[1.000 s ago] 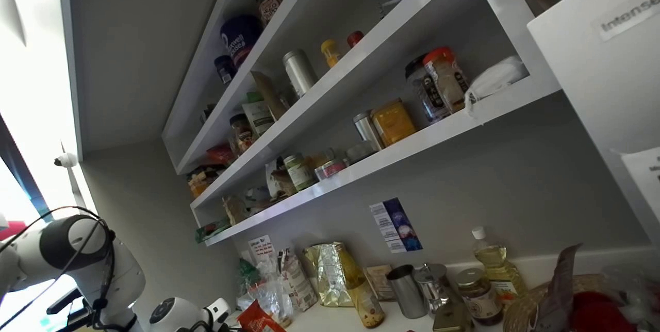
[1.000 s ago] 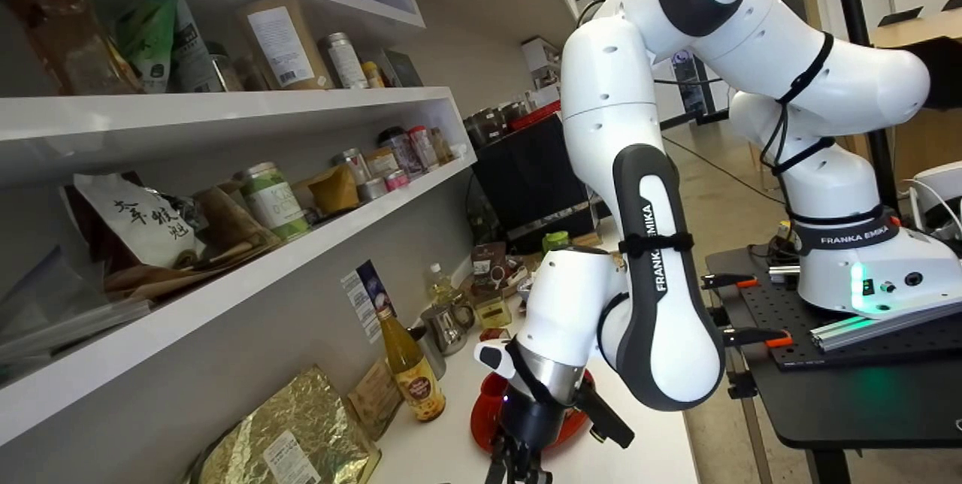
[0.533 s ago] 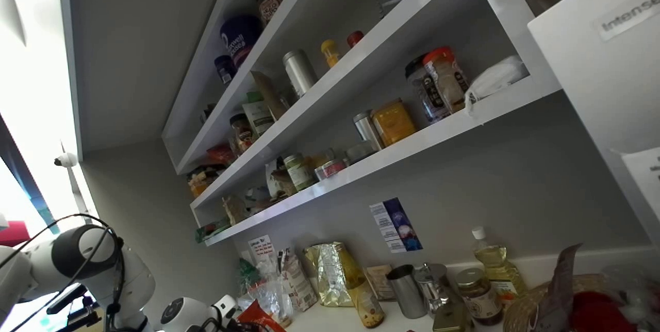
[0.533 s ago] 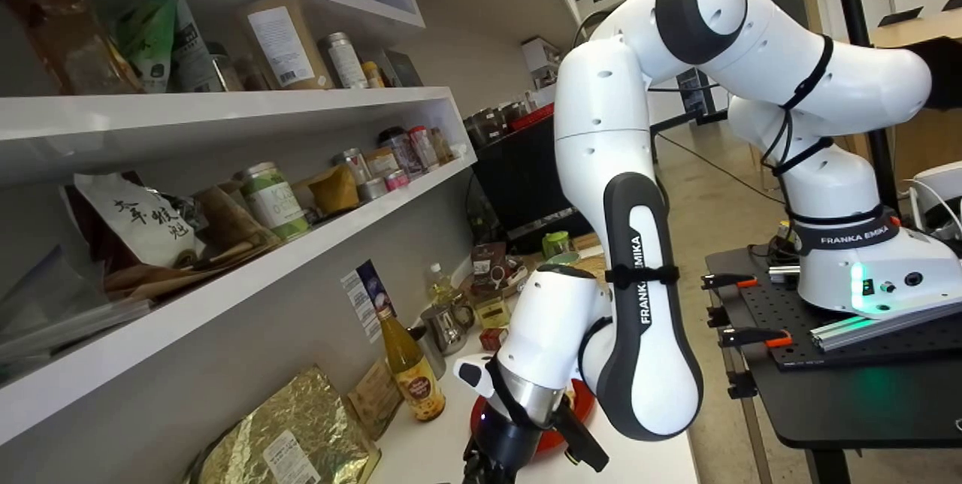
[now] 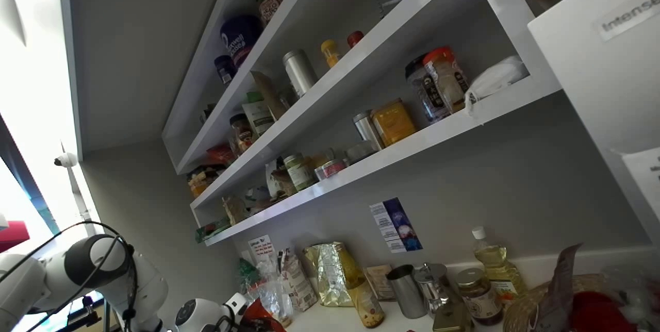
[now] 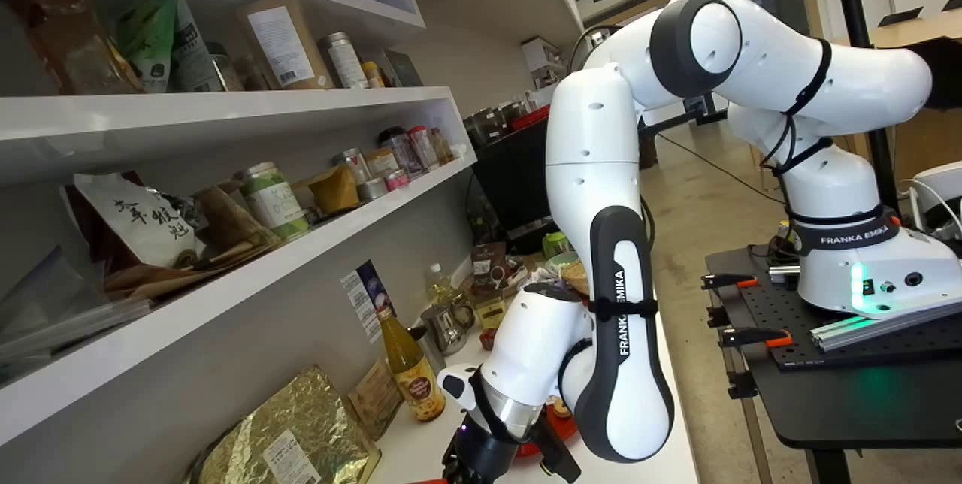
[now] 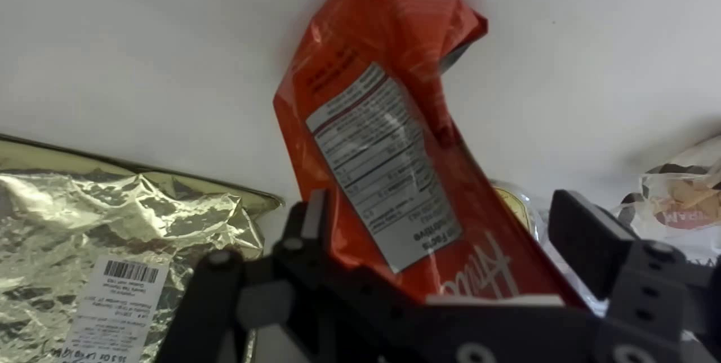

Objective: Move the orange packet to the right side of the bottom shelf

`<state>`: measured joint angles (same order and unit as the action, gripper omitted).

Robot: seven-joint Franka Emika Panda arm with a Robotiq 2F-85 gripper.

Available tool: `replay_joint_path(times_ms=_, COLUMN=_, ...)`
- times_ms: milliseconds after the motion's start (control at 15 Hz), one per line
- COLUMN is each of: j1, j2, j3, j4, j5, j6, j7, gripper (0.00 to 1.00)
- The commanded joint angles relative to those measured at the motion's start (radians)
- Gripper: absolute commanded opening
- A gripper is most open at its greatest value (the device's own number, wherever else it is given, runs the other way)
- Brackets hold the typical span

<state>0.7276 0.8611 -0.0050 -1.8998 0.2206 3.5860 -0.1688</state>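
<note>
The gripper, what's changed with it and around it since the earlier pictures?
The robot arm shifted leftward and lower in an exterior view, bringing the gripper nearer the orange packet. Nothing was visibly gripped or let go; the gripper stands open. The bottom shelf and gold foil bag stayed as they were.

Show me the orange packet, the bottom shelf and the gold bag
Orange packet [image 7: 385, 168]: wrist view, white printed panel.
Bottom shelf [image 5: 382, 158]: in an exterior view, front edge.
Gold bag [image 6: 302, 413]: in an exterior view, crinkled foil.
</note>
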Motion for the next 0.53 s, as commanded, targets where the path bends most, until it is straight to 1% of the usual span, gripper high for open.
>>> replay_joint_path(times_ms=0, j1=0.008, j2=0.046, j3=-0.016, j4=0.059, j5=-0.026, j6=0.030, j7=0.017, gripper=0.67)
replay_joint_path(times_ms=67, j1=0.010, j2=0.046, j3=-0.014, j4=0.058, j5=-0.024, j6=0.031, j7=0.018, gripper=0.60)
replay_joint_path(times_ms=400, j1=0.012, j2=0.040, j3=-0.013, j4=0.051, j5=-0.021, j6=0.027, j7=0.021, gripper=0.19)
replay_joint_path(times_ms=467, j1=0.013, j2=0.038, j3=-0.015, j4=0.046, j5=-0.020, j6=0.029, j7=0.020, gripper=0.13)
